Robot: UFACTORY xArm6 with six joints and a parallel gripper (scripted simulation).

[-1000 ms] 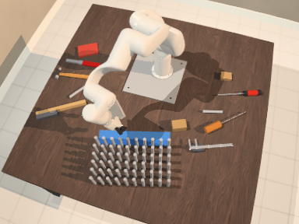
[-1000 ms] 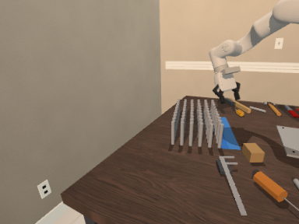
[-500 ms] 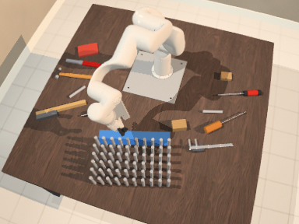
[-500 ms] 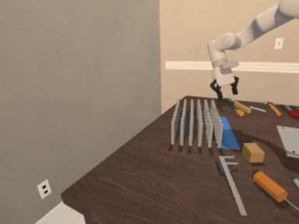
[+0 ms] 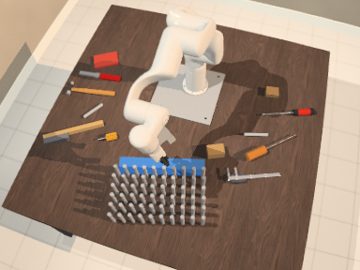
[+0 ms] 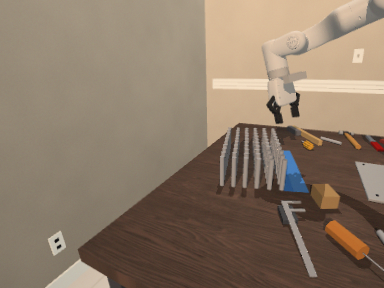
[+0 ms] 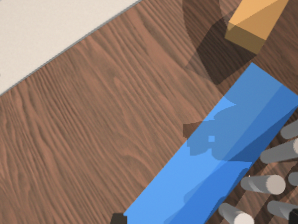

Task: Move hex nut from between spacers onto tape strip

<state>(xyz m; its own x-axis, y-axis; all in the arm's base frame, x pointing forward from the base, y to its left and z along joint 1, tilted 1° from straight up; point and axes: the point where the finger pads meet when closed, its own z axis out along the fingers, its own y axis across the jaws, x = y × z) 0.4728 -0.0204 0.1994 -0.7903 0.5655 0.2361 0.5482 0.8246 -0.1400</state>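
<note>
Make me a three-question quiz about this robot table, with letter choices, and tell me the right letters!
1. Where is the blue tape strip?
A. along the edge of the spacer grid
B. on the grey base plate
C. beside the red block

2. What colour is the hook pick's handle?
A. green
B. orange-brown
C. white

3. What is the gripper doing?
A. holding the nut
B. pinching a spacer
C. hanging open and holding nothing

Answers: 1 A, the strip runs beside the outer row; 2 B, it looks orange; 3 C, the fingers are spread in the air.

even bright light, soft shadows of arm and spacers on the table, slightly coarse sharpness
</note>
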